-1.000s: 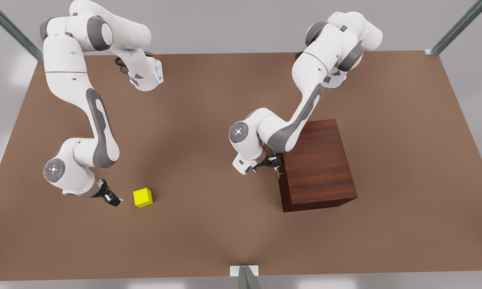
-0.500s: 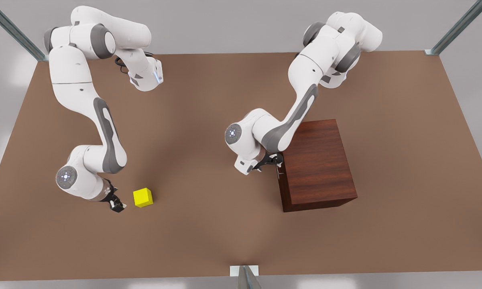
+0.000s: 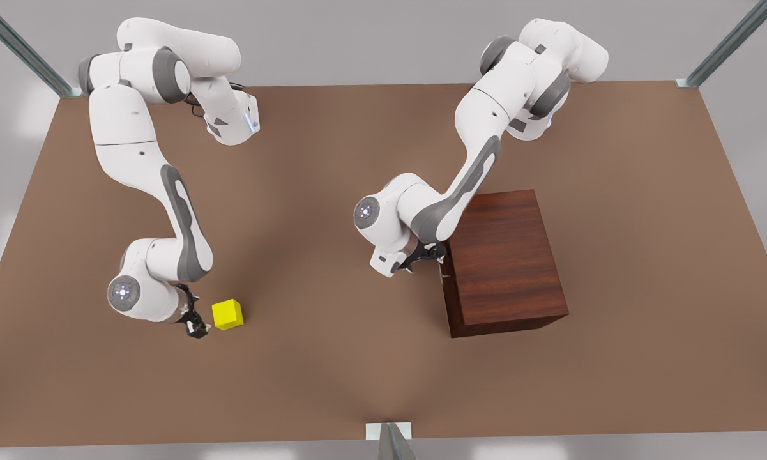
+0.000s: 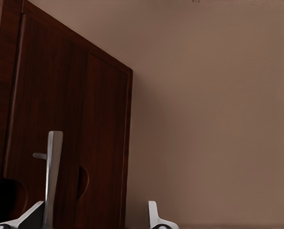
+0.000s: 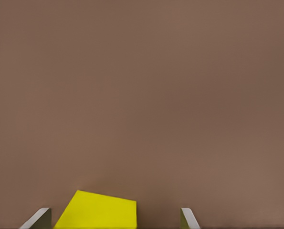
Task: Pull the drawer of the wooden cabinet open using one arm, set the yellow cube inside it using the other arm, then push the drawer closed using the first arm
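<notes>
Yellow cube (image 3: 227, 314) sits on tabletop (image 3: 332, 358), well apart from wooden cabinet (image 3: 504, 262), toward front view's left. You should find cube light, rigid, smooth-faced; take it across two opposite flat sides, centred. Right tool (image 3: 197, 328) just beside cube, away from cabinet, fingers (image 5: 187, 218) apart, cube not yet between them. Drawer (image 4: 60, 138) shut, flush in cabinet. Thin silver handle (image 4: 53, 176) stiff; hook fingers round bar. Left tool (image 3: 429, 257) at cabinet front, fingers apart, handle close by one finger.

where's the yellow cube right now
The yellow cube sits on the brown table toward the front view's left, far from the wooden cabinet, with the open right gripper just beside it.
</notes>
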Tool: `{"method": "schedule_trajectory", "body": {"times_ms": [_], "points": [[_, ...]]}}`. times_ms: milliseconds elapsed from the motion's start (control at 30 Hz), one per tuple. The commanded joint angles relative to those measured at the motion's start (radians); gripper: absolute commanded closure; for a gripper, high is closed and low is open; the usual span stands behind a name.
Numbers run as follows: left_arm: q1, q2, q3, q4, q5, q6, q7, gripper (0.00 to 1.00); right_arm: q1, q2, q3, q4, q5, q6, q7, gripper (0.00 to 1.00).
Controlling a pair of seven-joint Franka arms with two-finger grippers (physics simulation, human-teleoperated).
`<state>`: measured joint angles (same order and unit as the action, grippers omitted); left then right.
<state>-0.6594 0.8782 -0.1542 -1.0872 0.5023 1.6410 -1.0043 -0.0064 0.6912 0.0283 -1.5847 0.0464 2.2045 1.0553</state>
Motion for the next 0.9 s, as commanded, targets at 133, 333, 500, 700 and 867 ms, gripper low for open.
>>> {"method": "schedule_trajectory", "body": {"times_ms": [133, 333, 500, 700, 867], "points": [[0.0, -0.001, -0.001, 0.001, -0.03, 0.051, -0.094, 0.0, 0.023, -0.002, -0.002, 0.015, 0.013, -0.017, 0.153, 0.0], [-0.008, -0.001, -0.002, 0.009, -0.028, 0.066, -0.089, 0.0, 0.075, 0.013, -0.044, 0.025, 0.055, -0.006, 0.164, 0.0], [-0.011, -0.001, -0.002, 0.013, -0.028, 0.086, -0.089, 0.0, 0.082, 0.034, -0.045, 0.025, 0.056, 0.0, 0.175, 0.0], [-0.016, -0.001, -0.007, 0.013, -0.028, 0.122, -0.094, 0.0, 0.082, 0.048, -0.047, 0.015, 0.058, 0.052, 0.181, 0.0], [-0.02, -0.001, -0.01, 0.015, -0.028, 0.132, -0.099, 0.0, 0.083, 0.062, -0.047, 0.009, 0.059, 0.092, 0.187, 0.0]]}}
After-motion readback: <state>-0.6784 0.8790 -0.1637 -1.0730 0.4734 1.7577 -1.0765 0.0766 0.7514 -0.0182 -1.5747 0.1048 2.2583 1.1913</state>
